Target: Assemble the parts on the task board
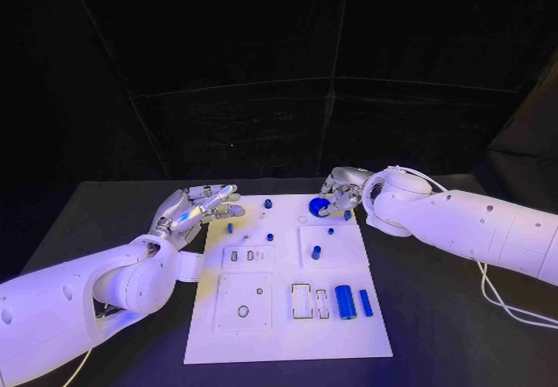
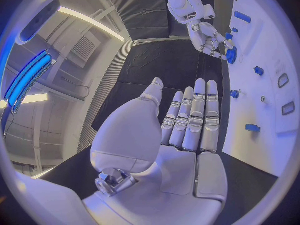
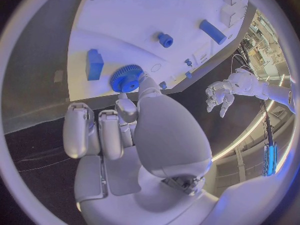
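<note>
White is the task board [image 1: 291, 339], a long plate that lies in the middle of the black counter [image 1: 442, 322]. On it there are small blue parts.

The right robot hand [image 1: 337, 197] is at the far right corner of the board. It pinches a blue gear [image 1: 318, 205] between the thumb and a finger, so this hand is clamped on the gear. In the right wrist view the gear [image 3: 127, 78] has small teeth around its edge and it is just above the white surface or touching it; I cannot tell which. Beside it in that view stands a blue block [image 3: 94, 64], and a little further there is a small blue round piece [image 3: 165, 39] and a longer blue bar [image 3: 213, 31].

The left robot hand [image 1: 197, 208] is at the far left corner of the board, over its edge. It holds nothing. In the left wrist view the fingers [image 2: 195, 117] are straight and lie side by side, and the thumb stands apart from them.

On the near part of the board lie a thick blue cylinder [image 1: 344, 301] and, just beside it on the right, a thinner blue rod [image 1: 366, 302]. Left of them are two narrow rectangular frames [image 1: 310, 301]. In the middle of the board another short blue piece [image 1: 315, 252] stands on a raised white square. Some small blue pegs [image 1: 268, 204] stand near the far edge, between the two hands.
</note>
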Robot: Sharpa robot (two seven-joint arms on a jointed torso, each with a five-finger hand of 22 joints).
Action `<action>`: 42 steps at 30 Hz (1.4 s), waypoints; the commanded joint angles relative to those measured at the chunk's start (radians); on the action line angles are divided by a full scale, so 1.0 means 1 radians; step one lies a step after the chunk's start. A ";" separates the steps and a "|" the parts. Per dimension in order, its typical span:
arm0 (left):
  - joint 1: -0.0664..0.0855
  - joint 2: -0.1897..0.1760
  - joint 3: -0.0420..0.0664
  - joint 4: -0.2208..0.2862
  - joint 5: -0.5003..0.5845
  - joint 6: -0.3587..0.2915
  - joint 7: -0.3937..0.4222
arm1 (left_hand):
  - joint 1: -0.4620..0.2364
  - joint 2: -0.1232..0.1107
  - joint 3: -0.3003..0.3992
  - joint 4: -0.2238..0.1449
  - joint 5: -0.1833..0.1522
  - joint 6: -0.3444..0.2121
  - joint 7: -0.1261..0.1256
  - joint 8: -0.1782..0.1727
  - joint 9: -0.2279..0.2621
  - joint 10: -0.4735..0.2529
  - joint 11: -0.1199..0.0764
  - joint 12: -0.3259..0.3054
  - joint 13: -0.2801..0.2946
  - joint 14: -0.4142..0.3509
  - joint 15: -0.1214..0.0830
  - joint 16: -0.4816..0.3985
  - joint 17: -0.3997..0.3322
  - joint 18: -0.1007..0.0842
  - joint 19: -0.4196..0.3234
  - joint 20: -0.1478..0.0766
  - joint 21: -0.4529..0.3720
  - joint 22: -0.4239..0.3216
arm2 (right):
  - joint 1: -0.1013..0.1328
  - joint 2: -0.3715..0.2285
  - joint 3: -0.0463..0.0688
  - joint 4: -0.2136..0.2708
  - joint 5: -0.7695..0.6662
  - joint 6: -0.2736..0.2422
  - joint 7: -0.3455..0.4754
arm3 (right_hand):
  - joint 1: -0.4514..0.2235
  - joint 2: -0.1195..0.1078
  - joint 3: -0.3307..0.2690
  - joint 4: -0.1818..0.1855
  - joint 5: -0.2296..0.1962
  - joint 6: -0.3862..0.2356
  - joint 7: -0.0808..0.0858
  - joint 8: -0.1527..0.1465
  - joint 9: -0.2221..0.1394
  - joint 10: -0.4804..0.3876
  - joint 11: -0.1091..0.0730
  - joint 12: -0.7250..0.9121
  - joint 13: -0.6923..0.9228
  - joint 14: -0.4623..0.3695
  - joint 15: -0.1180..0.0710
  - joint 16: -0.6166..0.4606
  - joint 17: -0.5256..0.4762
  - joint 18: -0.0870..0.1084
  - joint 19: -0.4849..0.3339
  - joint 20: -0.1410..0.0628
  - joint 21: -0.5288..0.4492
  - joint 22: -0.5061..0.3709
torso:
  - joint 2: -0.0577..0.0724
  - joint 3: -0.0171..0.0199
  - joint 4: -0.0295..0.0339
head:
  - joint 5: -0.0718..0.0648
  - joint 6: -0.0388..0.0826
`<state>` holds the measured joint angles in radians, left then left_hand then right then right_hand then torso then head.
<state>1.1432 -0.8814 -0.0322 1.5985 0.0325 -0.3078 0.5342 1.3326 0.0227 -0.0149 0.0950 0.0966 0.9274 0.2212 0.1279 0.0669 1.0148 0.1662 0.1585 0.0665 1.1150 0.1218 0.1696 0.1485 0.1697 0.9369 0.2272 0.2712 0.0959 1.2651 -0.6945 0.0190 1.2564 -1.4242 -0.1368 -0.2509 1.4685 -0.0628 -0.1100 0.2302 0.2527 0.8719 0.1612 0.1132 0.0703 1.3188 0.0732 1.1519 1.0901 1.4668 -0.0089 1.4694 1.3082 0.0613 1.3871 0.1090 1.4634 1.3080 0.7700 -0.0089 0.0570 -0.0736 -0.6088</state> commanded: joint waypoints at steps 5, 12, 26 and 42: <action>0.001 0.003 0.001 0.000 -0.005 0.014 0.004 | 0.000 0.008 0.001 -0.004 0.000 -0.001 0.006 -0.007 -0.001 -0.001 0.006 -0.004 -0.001 -0.001 0.002 -0.003 0.001 0.014 -0.002 0.008 -0.005 -0.001 | 0.002 0.010 0.001 -0.006 -0.032 0.033 -0.008 | 0.023 0.016 0.003 -0.017 0.002 0.010 0.001 0.009 0.001 0.023 -0.001 0.039 0.044 0.061 0.007 0.010 0.034 -0.008 0.013 0.001 0.009 0.022 | 0.000 0.0003 -0.0003 | 0.001 -0.003; 0.001 0.003 0.001 -0.001 -0.005 0.015 0.003 | 0.000 0.008 0.001 -0.004 0.000 -0.001 0.006 -0.007 -0.001 -0.001 0.006 -0.004 -0.001 -0.001 0.002 -0.003 0.001 0.014 -0.002 0.008 -0.005 -0.001 | 0.002 0.016 0.001 -0.010 -0.055 0.039 -0.018 | 0.063 0.048 0.032 -0.046 -0.024 0.034 -0.002 0.023 0.004 0.038 -0.005 0.074 0.086 0.062 0.005 0.014 0.045 -0.010 0.021 0.000 0.014 0.034 | 0.000 0.0007 -0.0010 | 0.001 -0.005; 0.001 0.003 0.001 -0.004 -0.005 0.018 0.000 | 0.000 0.011 0.002 -0.005 0.000 -0.001 0.007 -0.007 -0.001 -0.001 0.006 -0.004 -0.001 -0.001 0.002 -0.004 0.002 0.014 -0.001 0.008 -0.005 -0.002 | 0.001 0.020 0.001 0.007 -0.132 -0.043 -0.018 | 0.136 0.093 0.210 -0.127 -0.083 0.150 -0.025 0.052 0.003 0.071 -0.027 0.125 0.155 0.064 -0.014 0.020 0.061 -0.018 0.044 -0.018 0.029 0.071 | 0.000 0.0007 -0.0002 | 0.001 -0.005; 0.001 0.001 0.001 0.000 -0.005 0.018 -0.001 | 0.000 0.013 0.003 -0.006 0.000 -0.001 0.007 -0.007 -0.001 -0.001 0.007 -0.005 -0.001 0.000 0.002 -0.005 0.002 0.014 -0.001 0.008 -0.006 -0.002 | 0.001 -0.003 0.001 0.166 -0.156 -0.187 -0.006 | 0.045 0.042 0.304 -0.133 -0.090 0.164 -0.027 0.029 -0.003 0.082 -0.028 0.133 0.176 0.065 -0.015 0.022 0.068 -0.022 0.058 -0.020 0.038 0.092 | -0.001 -0.0006 0.0008 | 0.006 -0.001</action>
<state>1.1431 -0.8805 -0.0322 1.5956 0.0323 -0.3021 0.5284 1.3326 0.0227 -0.0149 0.0951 0.0966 0.9274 0.2212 0.1242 0.0670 1.0148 0.1662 0.1585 0.0666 1.1150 0.1218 0.1696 0.1492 0.1697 0.9369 0.2272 0.2712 0.0951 1.2632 -0.7019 0.0195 1.4059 -1.5534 -0.2467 -0.2608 1.5215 -0.0192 0.1748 0.0848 0.1623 0.9721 0.1491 0.1469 0.0637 1.3743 0.0643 1.2845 1.2656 1.4634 -0.0203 1.4875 1.3077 0.0458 1.4353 0.0894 1.4972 1.3076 0.7689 -0.0091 0.0566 -0.0676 -0.6095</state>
